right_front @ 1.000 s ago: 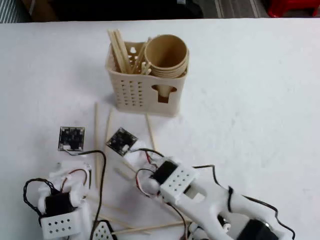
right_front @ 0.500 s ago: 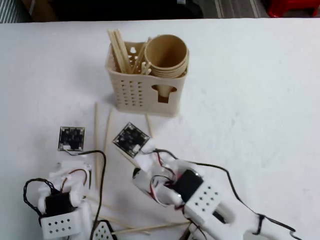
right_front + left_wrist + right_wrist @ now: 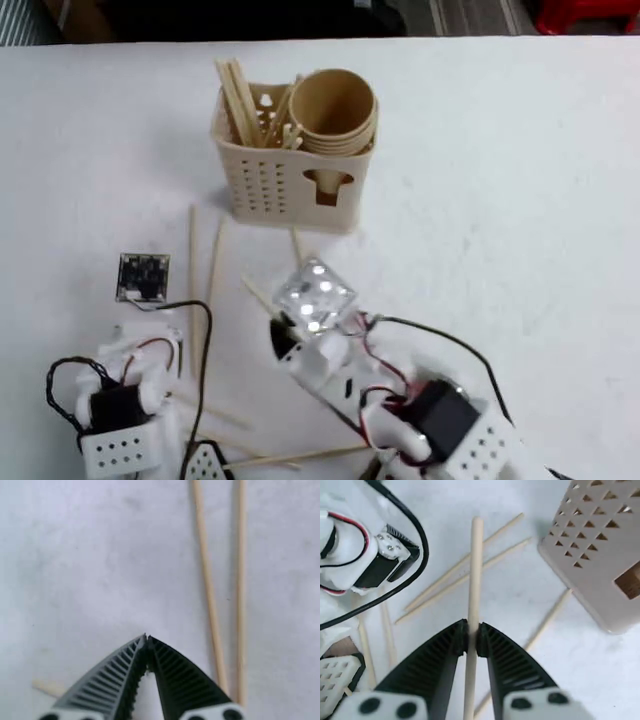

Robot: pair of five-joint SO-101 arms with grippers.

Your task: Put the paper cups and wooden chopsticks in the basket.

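Note:
A cream perforated basket stands at the table's far middle, holding stacked paper cups and several wooden chopsticks. My right gripper is shut on one chopstick, which sticks out past the fingertips toward the basket. From above, that chopstick juts out of the right gripper just in front of the basket. My left gripper is shut and empty over the white table, with two loose chopsticks lying parallel beside it.
More loose chopsticks lie in front of the basket and near the front edge. The left arm sits at the front left with a black cable beside it. The right half of the table is bare.
My right arm has drawn back toward the front right and tilted its wrist up, lifting one chopstick off the table. The left arm has not moved.

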